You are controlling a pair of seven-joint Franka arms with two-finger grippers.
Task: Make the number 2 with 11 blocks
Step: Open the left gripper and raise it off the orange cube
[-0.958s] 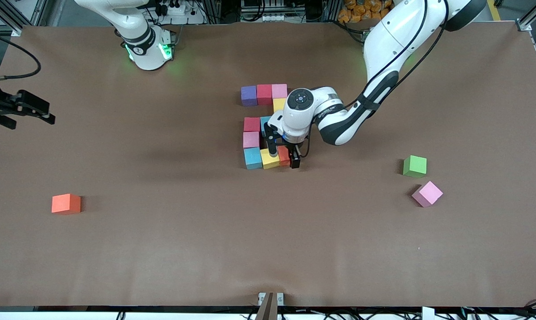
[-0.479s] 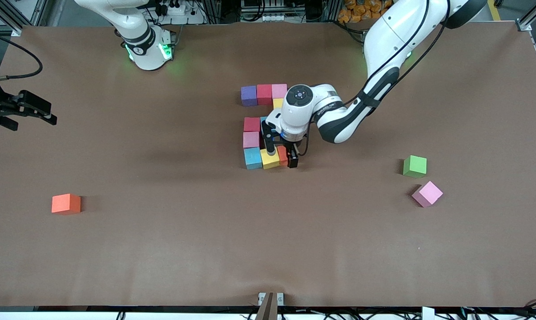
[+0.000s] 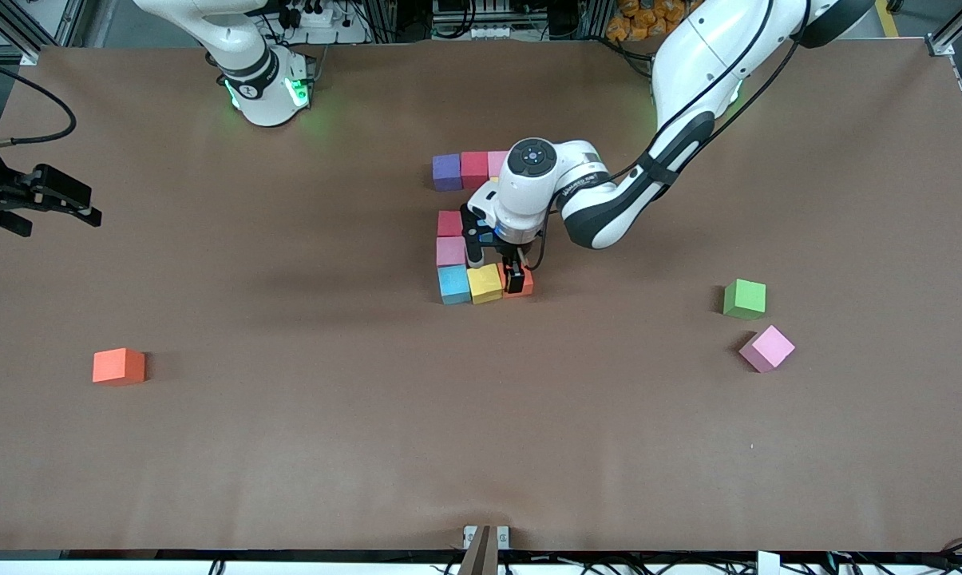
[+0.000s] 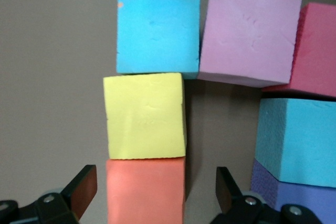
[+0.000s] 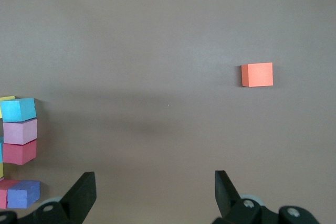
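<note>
The number 2 [image 3: 481, 228] of touching blocks lies mid-table. Its row nearest the front camera is light blue [image 3: 454, 284], yellow [image 3: 485, 283] and orange [image 3: 524, 283]. My left gripper [image 3: 495, 267] hangs open just over that orange block. In the left wrist view the orange block [image 4: 146, 192] sits between the fingers [image 4: 83, 184] with a gap on each side, next to the yellow block [image 4: 144, 116]. The arm hides part of the digit's middle. My right gripper [image 3: 49, 209] waits open at the right arm's end of the table, nothing between its fingers [image 5: 84, 187].
A loose orange cube [image 3: 118, 366] lies toward the right arm's end, also seen in the right wrist view [image 5: 257, 74]. A green cube [image 3: 745, 299] and a tilted pink cube [image 3: 766, 348] lie toward the left arm's end.
My left gripper has drawn up and back from the orange block, which stays in place at the end of the row. The right arm has not moved.
</note>
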